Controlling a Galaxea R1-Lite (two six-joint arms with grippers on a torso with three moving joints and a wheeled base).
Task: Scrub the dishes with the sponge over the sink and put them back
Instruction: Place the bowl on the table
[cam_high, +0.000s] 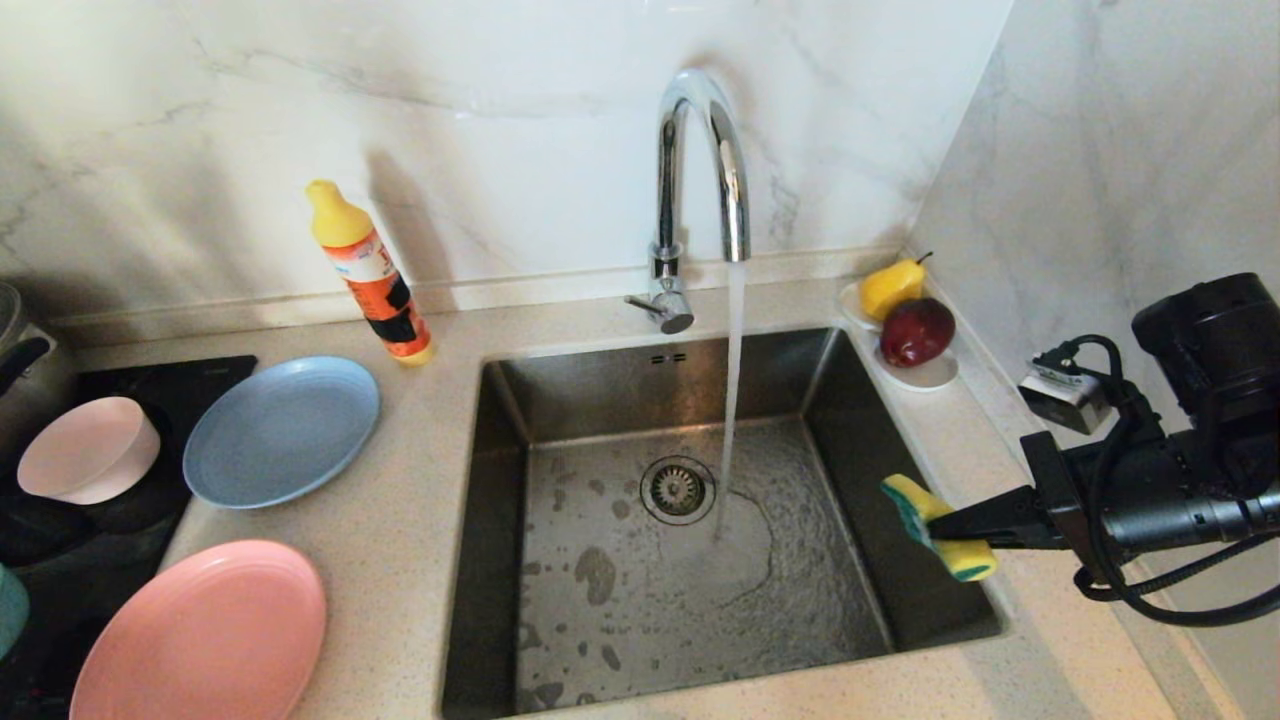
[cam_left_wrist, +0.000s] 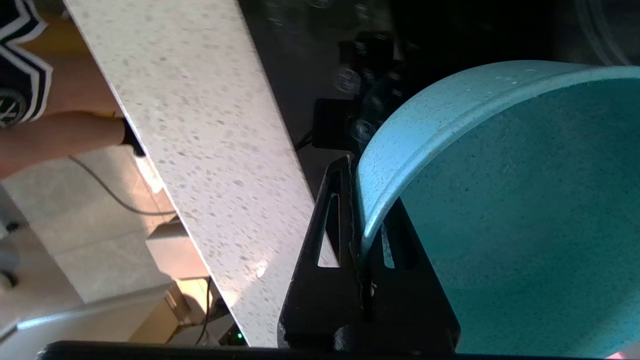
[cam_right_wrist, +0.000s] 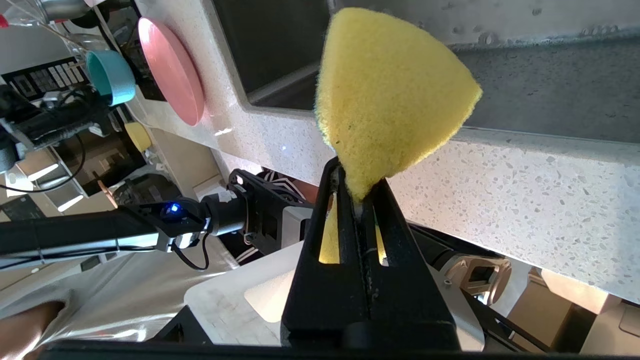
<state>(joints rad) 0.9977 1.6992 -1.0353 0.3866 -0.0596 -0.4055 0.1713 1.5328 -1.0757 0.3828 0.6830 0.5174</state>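
Observation:
My right gripper (cam_high: 940, 528) is shut on the yellow and green sponge (cam_high: 962, 560) and holds it over the right wall of the steel sink (cam_high: 500, 480); in the right wrist view the sponge (cam_right_wrist: 395, 90) sticks out beyond the gripper (cam_right_wrist: 359, 175). My left gripper (cam_left_wrist: 357, 200) is shut on the rim of the teal bowl (cam_left_wrist: 500, 200), above the black cooktop. Only a sliver of that bowl (cam_high: 8, 610) shows in the head view, at the far left edge. The pale pink bowl (cam_high: 90, 450), the grey-blue plate (cam_high: 280, 430) and the salmon-pink plate (cam_high: 200, 635) rest to the left of the sink.
Water runs from the chrome faucet (cam_high: 700, 160) into the basin near the drain (cam_high: 677, 490). An orange soap bottle (cam_high: 372, 275) stands behind the plates. A white dish with a pear and a red fruit (cam_high: 905, 320) sits at the sink's back right corner. A pot (cam_high: 20, 370) is far left.

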